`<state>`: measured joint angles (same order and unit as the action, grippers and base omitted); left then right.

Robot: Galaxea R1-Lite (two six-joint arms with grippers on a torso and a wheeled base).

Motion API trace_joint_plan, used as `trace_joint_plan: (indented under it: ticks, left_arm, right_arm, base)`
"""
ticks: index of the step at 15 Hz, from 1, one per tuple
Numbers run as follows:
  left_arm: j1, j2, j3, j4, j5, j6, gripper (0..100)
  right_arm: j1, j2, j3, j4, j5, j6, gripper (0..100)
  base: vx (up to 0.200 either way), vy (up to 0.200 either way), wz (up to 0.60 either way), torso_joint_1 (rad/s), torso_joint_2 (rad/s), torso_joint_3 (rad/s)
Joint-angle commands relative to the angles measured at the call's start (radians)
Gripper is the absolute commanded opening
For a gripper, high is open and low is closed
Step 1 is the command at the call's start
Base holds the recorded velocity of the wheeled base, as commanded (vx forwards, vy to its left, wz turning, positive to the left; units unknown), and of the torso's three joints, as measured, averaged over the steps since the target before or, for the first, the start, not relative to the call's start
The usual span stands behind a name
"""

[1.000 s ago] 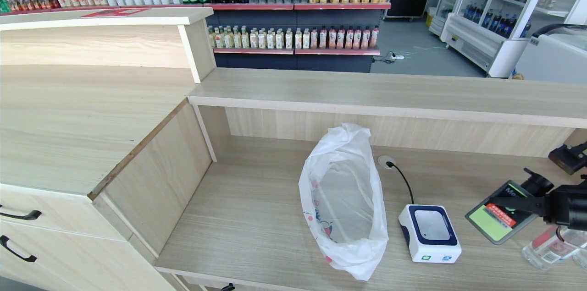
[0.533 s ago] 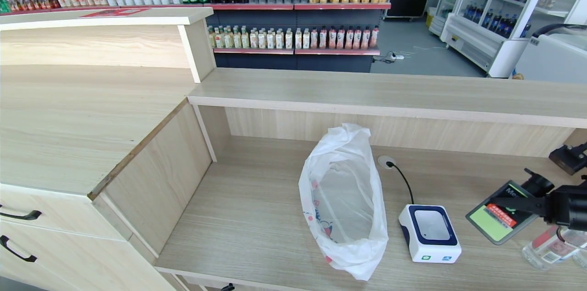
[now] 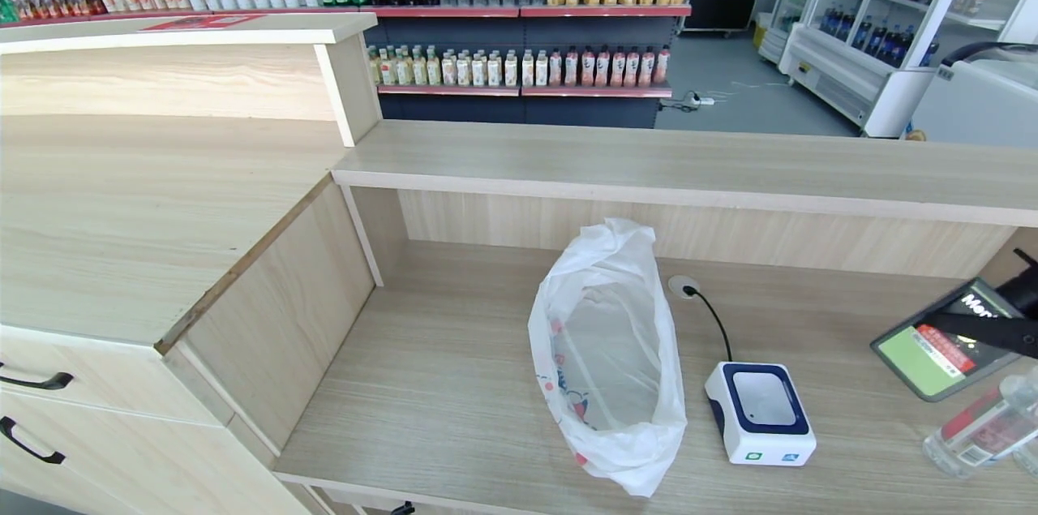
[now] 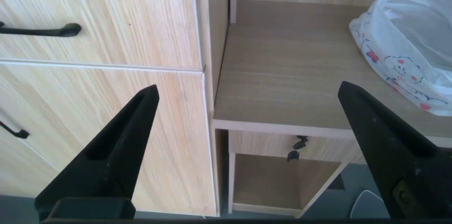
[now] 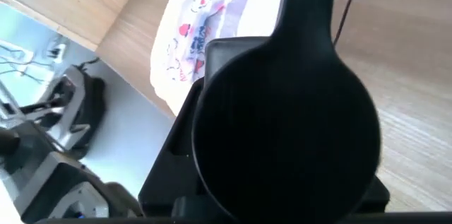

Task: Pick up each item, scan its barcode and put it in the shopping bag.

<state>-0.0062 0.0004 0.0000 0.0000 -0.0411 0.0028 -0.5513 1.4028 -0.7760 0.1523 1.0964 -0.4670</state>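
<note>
Right gripper (image 3: 993, 330) is seen at the far right of the counter (image 3: 454, 385), raised off the surface and closed on a flat dark box (image 3: 932, 345); one black finger (image 3: 985, 328) is laid across the box's face. The box is held tilted, its green and red label turned up, its lower edge clear of the counter. A clear bottle (image 3: 977, 426) with a red label is noted standing upright on the counter just below the gripper and the held box, not touching either. The scanner (image 3: 762, 414), white with a dark blue window facing up, is found on the counter to the left of the gripper and lower, apart from the box. Its black cable (image 3: 714, 320) is run away from the robot to a round hole in the counter. The shopping bag (image 3: 608, 361), white plastic with its mouth open upward, is set just beyond the scanner on the side away from the gripper, nearly touching it. The bag looks empty. In the right wrist view a dark rounded mass close to the lens cannot be identified. Left gripper (image 4: 247, 157) is recorded with fingers (image 4: 106, 160) spread wide and nothing between them, held well above the height of the counter top, the counter's near edge and the bag lying ahead of it.
</note>
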Motion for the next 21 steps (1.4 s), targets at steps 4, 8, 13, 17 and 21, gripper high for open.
trace_joint_plan:
  ticks: [4, 8, 13, 17, 21]
  left_arm:
    - [0.000, 0.001, 0.000, 0.000, 0.000, 0.000, 100]
    - [0.000, 0.001, 0.000, 0.000, 0.000, 0.000, 100]
    - [0.000, 0.001, 0.000, 0.000, 0.000, 0.000, 100]
    - [0.000, 0.001, 0.000, 0.000, 0.000, 0.000, 100]
    - [0.000, 0.001, 0.000, 0.000, 0.000, 0.000, 100]
  right_arm:
    - [0.059, -0.381, 0.063, -0.017, -0.536, -0.009, 0]
    - [0.172, -0.383, 0.060, -0.117, -0.619, 0.099, 0]
    - [0.577, -0.157, 0.109, -0.347, -0.935, 0.320, 0]
    - [0.577, 0.062, 0.173, -0.465, -0.935, 0.297, 0]
    - [0.573, 0.136, 0.280, -0.568, -0.935, 0.212, 0]
  base:
    - [0.000, 0.000, 0.00, 0.000, 0.00, 0.000]
    - [0.000, 0.000, 0.45, -0.002, 0.00, 0.004]
    - [0.000, 0.000, 0.36, 0.004, 0.00, 0.001]
    - [0.000, 0.000, 0.00, 0.000, 0.00, 0.000]
    - [0.000, 0.000, 0.00, 0.000, 0.00, 0.000]
